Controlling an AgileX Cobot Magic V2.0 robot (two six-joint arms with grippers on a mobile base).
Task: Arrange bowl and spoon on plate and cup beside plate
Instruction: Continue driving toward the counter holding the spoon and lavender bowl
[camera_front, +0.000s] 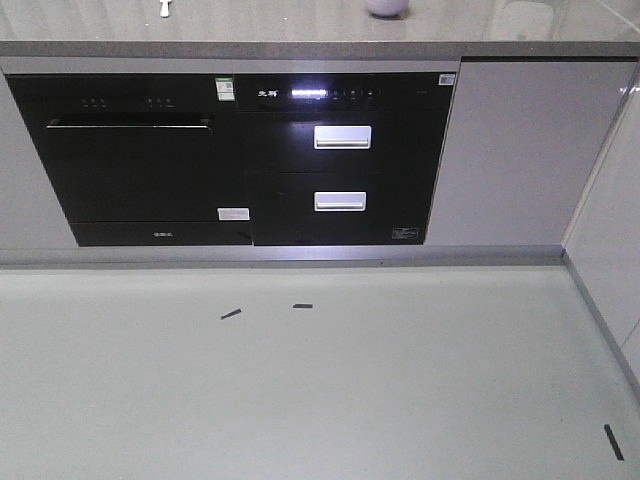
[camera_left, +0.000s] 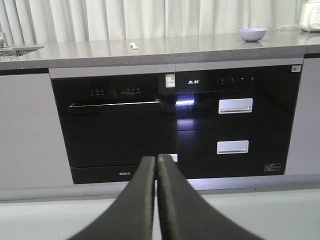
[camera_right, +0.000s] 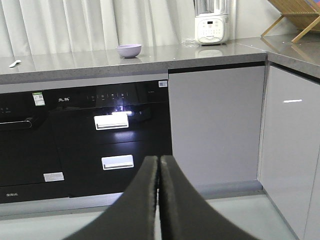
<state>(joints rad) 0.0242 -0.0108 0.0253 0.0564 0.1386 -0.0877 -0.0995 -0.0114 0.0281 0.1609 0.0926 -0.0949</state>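
Observation:
The lavender bowl (camera_left: 252, 34) (camera_right: 129, 50) (camera_front: 387, 8) stands on the grey counter (camera_left: 150, 52), far from both arms. A small pale spoon (camera_left: 133, 46) (camera_right: 14, 63) (camera_front: 165, 8) lies on the same counter, well to the bowl's left. My left gripper (camera_left: 156, 161) is shut with nothing between its fingers, low in front of the black appliances. My right gripper (camera_right: 159, 161) is likewise shut and empty, aimed at the cabinet fronts. The plate and the cup are out of view.
Black built-in oven (camera_front: 130, 150) and drawer unit (camera_front: 340, 160) sit under the counter, grey cabinet doors (camera_right: 215, 125) to their right. A white blender (camera_right: 212, 22) and a wooden rack (camera_right: 295, 15) stand on the counter's right part. Pale floor (camera_front: 320, 380) lies in front.

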